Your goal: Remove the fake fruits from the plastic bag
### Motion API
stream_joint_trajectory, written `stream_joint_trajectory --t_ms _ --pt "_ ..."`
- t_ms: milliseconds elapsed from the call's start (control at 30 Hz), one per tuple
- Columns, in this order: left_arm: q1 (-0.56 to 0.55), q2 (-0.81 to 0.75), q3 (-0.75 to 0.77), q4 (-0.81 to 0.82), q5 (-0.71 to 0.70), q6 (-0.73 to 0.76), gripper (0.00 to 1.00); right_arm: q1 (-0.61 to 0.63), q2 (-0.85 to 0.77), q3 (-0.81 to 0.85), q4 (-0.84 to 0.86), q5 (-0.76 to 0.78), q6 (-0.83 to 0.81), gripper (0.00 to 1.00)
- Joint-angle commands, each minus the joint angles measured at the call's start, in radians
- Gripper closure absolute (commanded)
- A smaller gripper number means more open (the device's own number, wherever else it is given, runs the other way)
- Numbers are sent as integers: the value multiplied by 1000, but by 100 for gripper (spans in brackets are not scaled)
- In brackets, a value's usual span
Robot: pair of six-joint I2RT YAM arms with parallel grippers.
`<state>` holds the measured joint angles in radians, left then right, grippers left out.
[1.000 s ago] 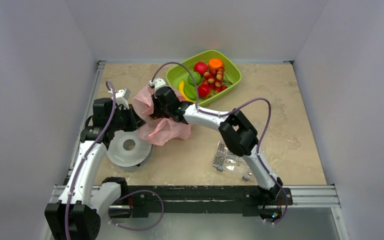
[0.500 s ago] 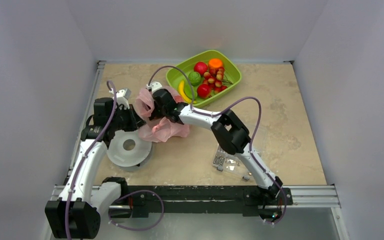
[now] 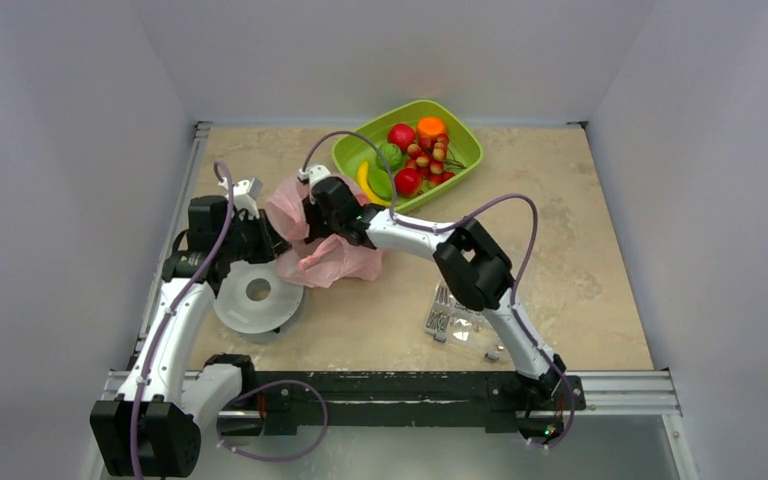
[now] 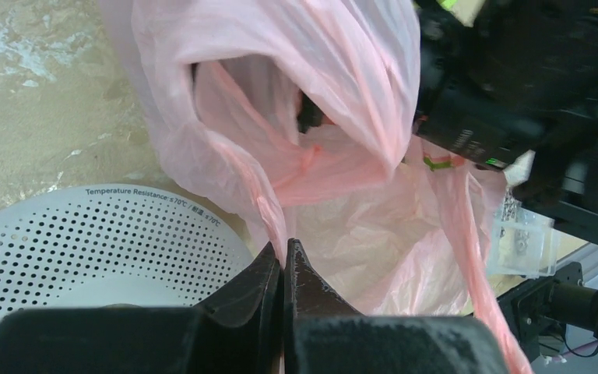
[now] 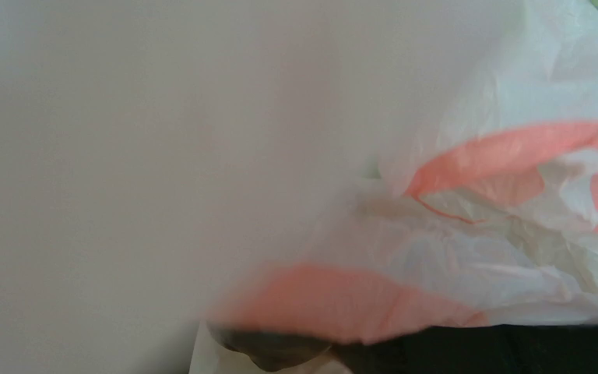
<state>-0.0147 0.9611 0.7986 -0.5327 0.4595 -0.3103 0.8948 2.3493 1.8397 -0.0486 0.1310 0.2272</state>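
The pink plastic bag [image 3: 328,250] lies crumpled left of the table's centre. My left gripper [image 3: 263,236] is at its left side; in the left wrist view the jaws [image 4: 284,253] are shut on a fold of the bag [image 4: 335,93], whose mouth gapes open. My right gripper [image 3: 314,214] reaches into the bag from the right. In the right wrist view, bag plastic [image 5: 467,234] covers the lens and hides the fingers. No fruit shows inside the bag. Several fake fruits lie in the green tray [image 3: 465,140], among them a red apple [image 3: 401,135] and an orange [image 3: 431,127].
A white perforated disc [image 3: 257,295] lies just in front of the bag, under my left arm; it also shows in the left wrist view [image 4: 86,234]. A clear plastic box of small parts [image 3: 457,318] lies at the front right, under my right arm.
My right arm pushed a little left into the bag, then drew back to about where it was. The bag shifted slightly with it. My left gripper has kept its hold.
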Motion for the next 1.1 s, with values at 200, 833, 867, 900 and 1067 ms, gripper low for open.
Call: stream_joint_trajectory --t_ms 200,833,867,900,1067 --pt "-4 -37 -14 40 -45 28 100 -34 -268 -121 -73 -152 69 90" --pt "-26 -71 -24 38 -115 40 100 -117 -463 -120 -314 -842 76 92" --pt "-28 -71 -24 35 -118 40 100 -117 -479 -129 -312 -846 77 92" --pt "-31 -71 -24 33 -123 42 100 -117 -499 -142 -305 -845 81 92" --pt "-37 -68 -18 28 -134 46 100 -152 -572 -180 -262 -881 89 97"
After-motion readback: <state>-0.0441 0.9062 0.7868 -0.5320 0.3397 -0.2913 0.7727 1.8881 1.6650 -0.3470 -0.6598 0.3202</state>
